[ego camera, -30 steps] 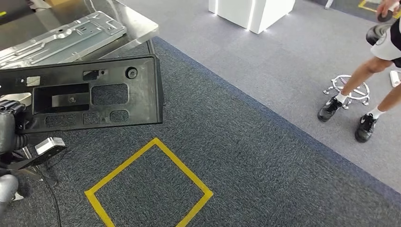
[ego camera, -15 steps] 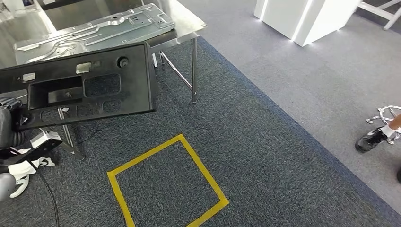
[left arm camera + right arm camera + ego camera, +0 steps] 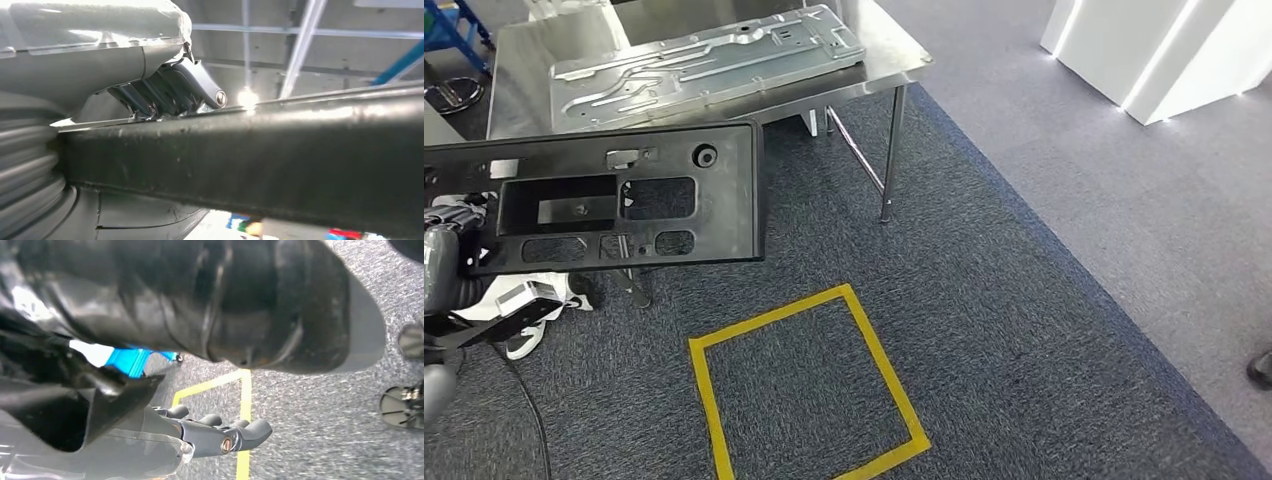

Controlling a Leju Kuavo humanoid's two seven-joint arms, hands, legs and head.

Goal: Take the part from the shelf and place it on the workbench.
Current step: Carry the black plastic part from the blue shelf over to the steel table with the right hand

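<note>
A long black plastic part (image 3: 624, 200) with cut-outs hangs flat in the air at the left of the head view, its far edge overlapping the near edge of the steel workbench (image 3: 894, 60). My left hand (image 3: 442, 265) grips the part's left end. In the left wrist view my dark fingers (image 3: 170, 92) curl over the part's edge (image 3: 250, 150). My right hand (image 3: 220, 432) hangs over the carpet with nothing in it, its fingers loosely apart.
A large stamped silver metal plate (image 3: 704, 60) covers much of the workbench top. The bench's legs (image 3: 889, 150) stand on dark carpet with a yellow taped square (image 3: 864, 330). A white block (image 3: 1164, 50) stands at the far right, and a person's shoe (image 3: 1262, 368) shows at the right edge.
The whole view has swung: the workbench has come further into the picture and the person has slid out at the right. The black part stays in my left hand.
</note>
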